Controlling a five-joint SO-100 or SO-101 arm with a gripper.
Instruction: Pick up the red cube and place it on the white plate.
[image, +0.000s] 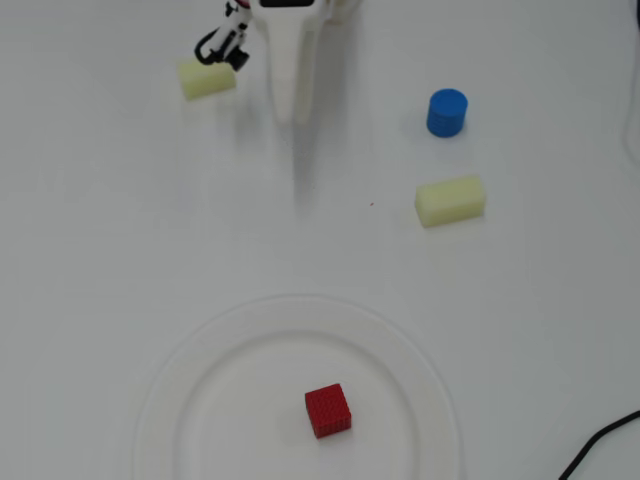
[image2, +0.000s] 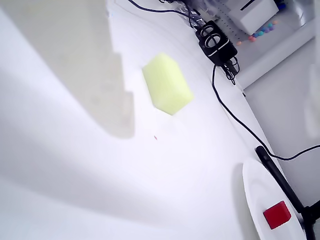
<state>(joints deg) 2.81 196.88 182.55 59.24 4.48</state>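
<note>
The red cube rests flat on the white plate, a little right of its middle, at the bottom of the overhead view. Nothing touches it. My gripper is far from it at the top of the view, pointing down the table, its white jaws apart and empty. In the wrist view the red cube sits on the plate at the bottom right, and one blurred finger fills the upper left.
A pale yellow block lies just left of the arm, another at the right, with a blue cylinder above it. A black cable enters at the bottom right. The wrist view shows a yellow block and cables.
</note>
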